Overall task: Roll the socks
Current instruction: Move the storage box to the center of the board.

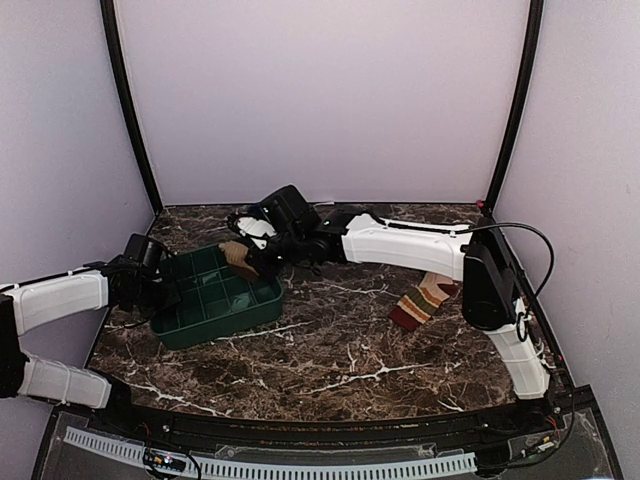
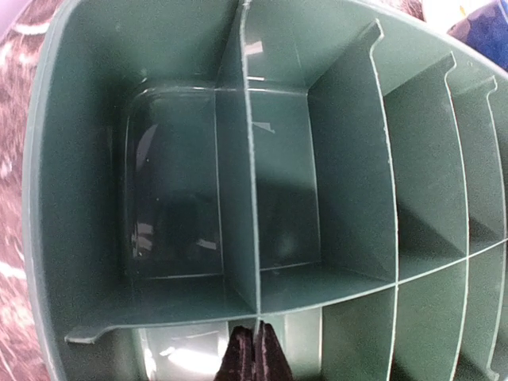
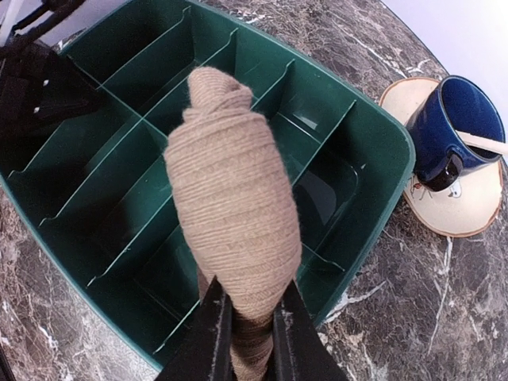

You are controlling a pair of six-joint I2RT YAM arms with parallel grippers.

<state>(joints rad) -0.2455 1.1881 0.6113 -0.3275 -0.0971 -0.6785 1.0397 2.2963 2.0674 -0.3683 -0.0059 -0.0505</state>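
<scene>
The plain tan sock (image 3: pixel 234 190) is rolled into a tight bundle. My right gripper (image 3: pixel 250 295) is shut on its lower end and holds it above the green tray (image 3: pixel 379 186), over the compartments near the tray's edge. From above, the right gripper (image 1: pixel 256 250) and the tan sock (image 1: pixel 237 256) hang at the tray's far right corner. The striped sock (image 1: pixel 424 298) lies flat on the table, to the right of the tray (image 1: pixel 226 318). My left gripper (image 1: pixel 156 280) is at the tray's left end, and its fingers (image 2: pixel 243 359) are pressed together on a thin tray wall (image 2: pixel 79 159).
A blue mug (image 3: pixel 454 136) with a spoon stands on a round wooden coaster (image 3: pixel 468 208) just beyond the tray's far side. The tray is split by thin dividers into several compartments that hold nothing. Pale walls enclose the marble table on three sides.
</scene>
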